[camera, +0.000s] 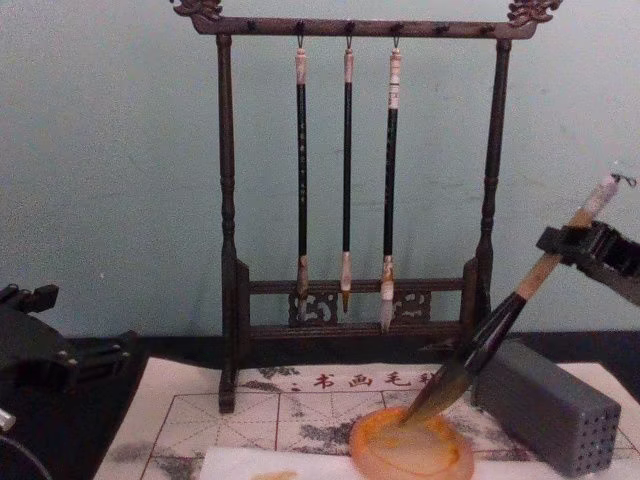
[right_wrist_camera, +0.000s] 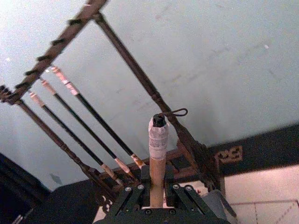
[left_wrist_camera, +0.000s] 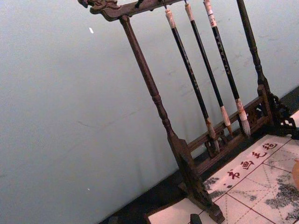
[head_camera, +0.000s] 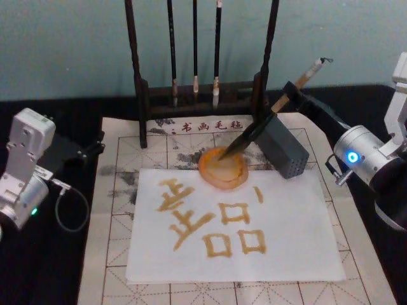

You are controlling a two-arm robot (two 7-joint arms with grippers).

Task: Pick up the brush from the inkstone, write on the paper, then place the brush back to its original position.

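The brush (head_camera: 255, 129) leans steeply, its dark bristles resting in the round amber inkstone (head_camera: 211, 175) at the paper's far edge. My right gripper (head_camera: 291, 93) is shut on the tan handle just below the whitish cap. The right wrist view shows the brush handle (right_wrist_camera: 158, 156) clamped between the jaws of the right gripper (right_wrist_camera: 156, 198). From the chest, the brush (camera: 490, 335) slants down from the right gripper (camera: 578, 243) into the inkstone (camera: 375, 455). The white paper (head_camera: 299, 244) carries amber characters. My left gripper (head_camera: 86, 151) is parked off the mat's left side.
A dark wooden rack (head_camera: 141, 95) with three thin hanging brushes (camera: 345, 170) stands behind the mat. A grey block with small holes (head_camera: 286, 152) sits right of the inkstone, close under the brush. The cream red-grid mat (head_camera: 117, 197) lies under the paper.
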